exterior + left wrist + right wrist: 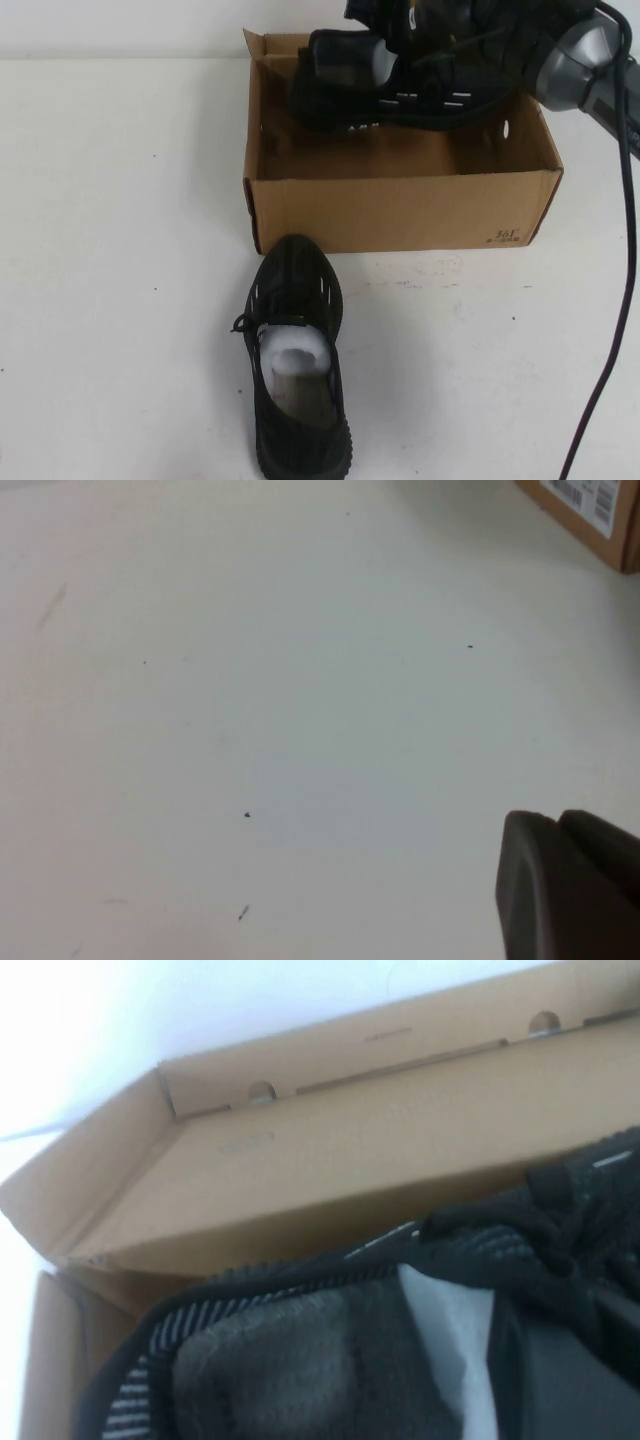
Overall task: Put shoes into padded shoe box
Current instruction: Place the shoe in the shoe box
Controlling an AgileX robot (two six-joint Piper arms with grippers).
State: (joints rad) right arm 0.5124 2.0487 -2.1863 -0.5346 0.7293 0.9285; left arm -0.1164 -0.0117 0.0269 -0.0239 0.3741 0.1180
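Nearest you in the high view lies one black sneaker (296, 360) on the white table (110, 250), toe just short of the front wall of the cardboard shoe box (400, 210), heel pointing away from it, white stuffing (295, 352) showing in the opening. You can see the second sneaker (400, 85) held over the box's back half, lying lengthwise along the rear wall, its white side dashes facing the front wall. Your right gripper (425, 35) comes in over the box's rear right corner; its dark body and the silver arm joint (580, 60) cover part of the shoe and the back wall, and a black cable (620, 260) trails down past the box's right side.

Only the right wrist view shows you the box's inner walls and folded flap (300, 1150) up close, with the shoe's collar, laces (540, 1230) and stuffing pressed under the camera; the right gripper is clamped on that sneaker, one finger (560, 1380) inside its opening.

Only the left wrist view shows your left gripper (570, 885): it sits over bare table well to the left of the box, whose labelled corner (590, 510) just enters. It is clenched.
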